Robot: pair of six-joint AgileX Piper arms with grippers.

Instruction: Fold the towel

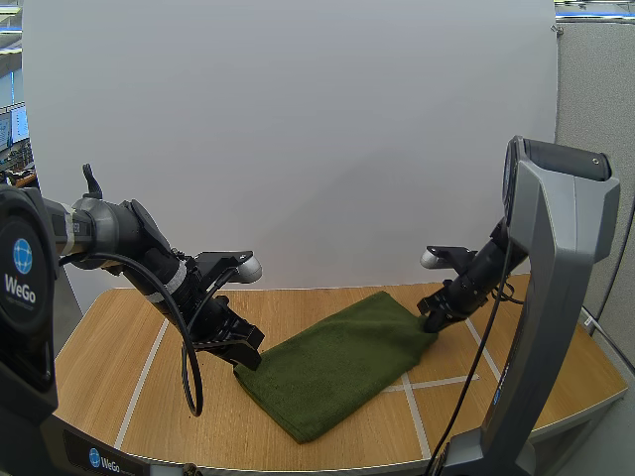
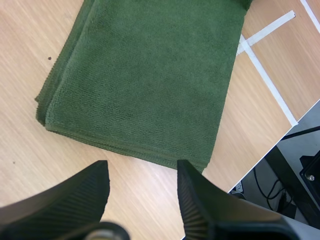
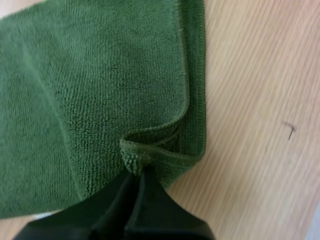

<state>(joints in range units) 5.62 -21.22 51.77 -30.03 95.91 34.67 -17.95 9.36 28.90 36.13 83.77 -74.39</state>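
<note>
A dark green towel (image 1: 337,362) lies folded into a long rectangle across the middle of the wooden table (image 1: 109,347). My left gripper (image 1: 248,354) hovers just off the towel's near-left corner, its fingers (image 2: 197,200) open and apart with bare wood between them, the towel's stacked edge (image 2: 130,145) just ahead. My right gripper (image 1: 429,319) is at the towel's near-right corner. In the right wrist view its fingertips (image 3: 136,172) are shut on a small puckered bit of the top layer (image 3: 131,157), lifting it off the layers beneath.
White tape lines (image 1: 412,382) cross the table beside and under the towel. The table's front edge (image 2: 260,150) runs close to the towel's left end, with floor and cables beyond. Open wood lies to the left and front.
</note>
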